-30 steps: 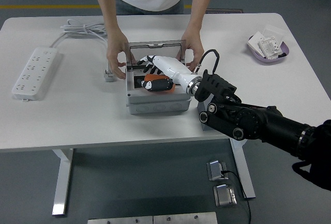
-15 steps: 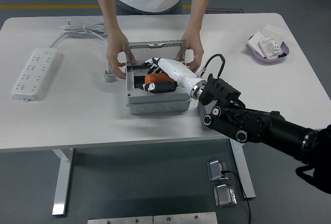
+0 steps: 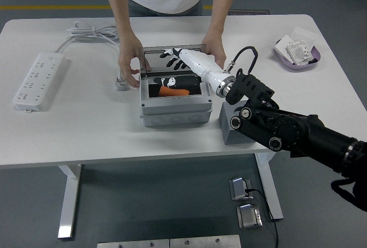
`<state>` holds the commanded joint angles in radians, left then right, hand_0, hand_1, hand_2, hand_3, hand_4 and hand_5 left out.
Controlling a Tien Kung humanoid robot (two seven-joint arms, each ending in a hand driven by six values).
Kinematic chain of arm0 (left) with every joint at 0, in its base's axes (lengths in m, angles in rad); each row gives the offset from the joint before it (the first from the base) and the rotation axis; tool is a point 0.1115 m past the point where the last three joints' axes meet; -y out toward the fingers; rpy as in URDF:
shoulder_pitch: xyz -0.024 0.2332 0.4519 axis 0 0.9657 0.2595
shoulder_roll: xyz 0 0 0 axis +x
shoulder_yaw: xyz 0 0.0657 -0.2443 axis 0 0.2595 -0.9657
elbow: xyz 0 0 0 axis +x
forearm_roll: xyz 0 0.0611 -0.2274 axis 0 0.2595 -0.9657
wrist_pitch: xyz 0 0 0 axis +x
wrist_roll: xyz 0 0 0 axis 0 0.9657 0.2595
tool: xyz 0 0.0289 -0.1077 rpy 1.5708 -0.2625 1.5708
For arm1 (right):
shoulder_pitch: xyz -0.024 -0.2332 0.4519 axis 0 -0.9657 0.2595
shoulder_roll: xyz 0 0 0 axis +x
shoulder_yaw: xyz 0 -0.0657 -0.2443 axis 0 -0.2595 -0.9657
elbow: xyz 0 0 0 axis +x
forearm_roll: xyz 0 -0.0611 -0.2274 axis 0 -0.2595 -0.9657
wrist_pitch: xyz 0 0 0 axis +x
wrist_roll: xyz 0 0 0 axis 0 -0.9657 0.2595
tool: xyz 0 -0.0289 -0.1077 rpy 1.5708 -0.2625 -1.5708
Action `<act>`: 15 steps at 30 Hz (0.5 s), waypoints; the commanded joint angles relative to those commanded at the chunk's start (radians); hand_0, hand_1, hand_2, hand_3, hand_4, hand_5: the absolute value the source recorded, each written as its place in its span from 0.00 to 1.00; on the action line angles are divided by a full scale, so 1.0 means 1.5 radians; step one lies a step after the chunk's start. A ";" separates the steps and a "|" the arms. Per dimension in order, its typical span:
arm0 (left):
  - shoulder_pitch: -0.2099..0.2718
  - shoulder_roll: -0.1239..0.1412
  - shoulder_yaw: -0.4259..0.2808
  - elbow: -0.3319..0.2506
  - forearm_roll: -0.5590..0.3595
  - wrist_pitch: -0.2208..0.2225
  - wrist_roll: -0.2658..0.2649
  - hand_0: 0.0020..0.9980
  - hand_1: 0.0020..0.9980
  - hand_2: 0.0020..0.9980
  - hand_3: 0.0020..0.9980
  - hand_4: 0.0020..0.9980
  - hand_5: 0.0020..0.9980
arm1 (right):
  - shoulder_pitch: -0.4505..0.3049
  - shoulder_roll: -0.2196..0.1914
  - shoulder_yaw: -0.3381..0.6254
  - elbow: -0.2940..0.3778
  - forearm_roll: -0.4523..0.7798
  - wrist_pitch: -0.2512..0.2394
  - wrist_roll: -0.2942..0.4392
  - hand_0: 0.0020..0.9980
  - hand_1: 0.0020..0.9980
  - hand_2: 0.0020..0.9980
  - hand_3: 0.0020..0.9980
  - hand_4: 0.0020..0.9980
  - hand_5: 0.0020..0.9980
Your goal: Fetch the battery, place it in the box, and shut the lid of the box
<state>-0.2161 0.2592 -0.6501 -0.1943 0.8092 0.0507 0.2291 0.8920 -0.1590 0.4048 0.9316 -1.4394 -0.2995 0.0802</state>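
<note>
Judging the hinged clear plastic lid (image 3: 172, 50) stiff and light, I'd press its top edge with my empty, spread right hand (image 3: 172, 59).

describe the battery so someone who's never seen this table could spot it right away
Start at the grey box in the middle of the white table, which a person's hands steady from the far side. Look inside, under its raised lid and the robot hand. The battery lies there, the only orange thing on the table.
</note>
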 joint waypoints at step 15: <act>-0.002 0.002 -0.024 -0.001 0.029 -0.002 0.008 0.64 0.69 0.58 0.58 0.59 0.04 | 0.073 -0.046 0.043 0.065 0.021 0.052 -0.049 0.69 0.58 0.64 0.77 0.95 0.73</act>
<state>-0.2184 0.2618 -0.6858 -0.1961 0.8534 0.0484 0.2411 1.0018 -0.2273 0.4694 1.0296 -1.4080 -0.2212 0.0062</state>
